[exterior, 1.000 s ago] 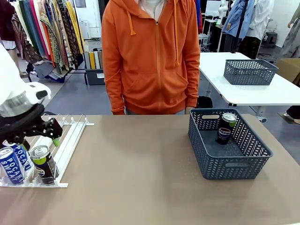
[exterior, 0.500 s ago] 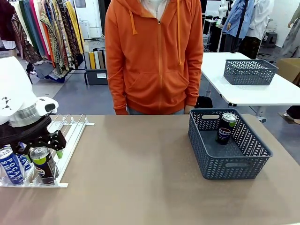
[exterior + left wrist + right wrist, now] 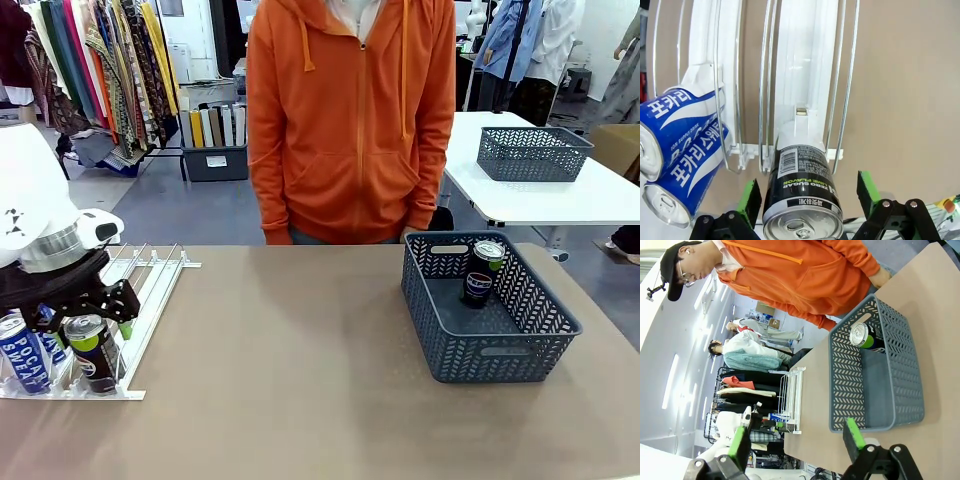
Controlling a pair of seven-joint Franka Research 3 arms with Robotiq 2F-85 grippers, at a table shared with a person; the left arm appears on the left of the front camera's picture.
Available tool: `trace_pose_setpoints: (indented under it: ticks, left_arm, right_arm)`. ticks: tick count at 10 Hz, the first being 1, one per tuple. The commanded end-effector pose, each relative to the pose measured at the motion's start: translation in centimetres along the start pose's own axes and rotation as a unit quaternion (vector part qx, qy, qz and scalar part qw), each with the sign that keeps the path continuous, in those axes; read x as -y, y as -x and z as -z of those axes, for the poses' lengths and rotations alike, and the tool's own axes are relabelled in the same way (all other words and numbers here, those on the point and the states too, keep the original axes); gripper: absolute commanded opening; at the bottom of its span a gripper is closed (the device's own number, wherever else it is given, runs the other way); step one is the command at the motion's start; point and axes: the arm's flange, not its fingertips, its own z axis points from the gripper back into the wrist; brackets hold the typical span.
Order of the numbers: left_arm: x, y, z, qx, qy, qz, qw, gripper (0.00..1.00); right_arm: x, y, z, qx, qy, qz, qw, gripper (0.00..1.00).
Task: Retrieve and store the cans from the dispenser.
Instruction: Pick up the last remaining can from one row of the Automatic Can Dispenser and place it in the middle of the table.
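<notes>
Left tool [image 3: 808, 196] hangs wide open over the front end of the dispenser [image 3: 805, 60]. Its green pads stand either side of the dark can [image 3: 802, 182] and, as far as I can tell, clear of it. The can stands near upright in its lane, silver top toward my wrist, so I judge a plain squeeze across its width comes next. Blue cans [image 3: 682, 135] fill the neighbouring lane. My right tool [image 3: 795, 437], wide and empty, is well away from the dispenser, by the basket [image 3: 875, 365].

White rail dispenser [image 3: 152, 296], blue cans [image 3: 22, 356] and dark can [image 3: 97, 364] standing at front
</notes>
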Motion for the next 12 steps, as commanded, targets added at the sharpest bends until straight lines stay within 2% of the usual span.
trace_pose_setpoints:
  ticks: [1,2,3,9,10,12]
  left_arm:
    - [-1.2,4.1,2.2,0.011,-0.006,-0.014,1.0,0.72]
    - [-1.1,4.1,2.2,0.009,-0.007,-0.007,1.0,0.12]
    - [-1.0,4.2,2.2,0.001,-0.013,-0.007,1.0,0.0]
    - [-1.3,4.2,1.2,0.005,-0.017,-0.023,1.0,0.0]
    - [-1.5,4.5,0.0,0.014,-0.007,-0.03,0.999,0.0]
    - [-1.9,6.4,-6.1,0.064,0.005,-0.04,0.997,0.0]
  right_arm:
    - [-0.3,-0.2,0.1,0.007,-0.011,0.0,1.0,1.0]
    - [-0.3,-0.2,0.1,0.007,-0.011,0.0,1.0,1.0]
    - [-0.3,-0.2,0.1,0.007,-0.011,0.0,1.0,1.0]
    - [-0.3,-0.2,0.1,0.007,-0.011,0.0,1.0,1.0]
    - [-0.3,-0.2,0.1,0.007,-0.011,0.0,1.0,1.0]
    - [-0.3,-0.2,0.1,0.007,-0.011,0.0,1.0,1.0]
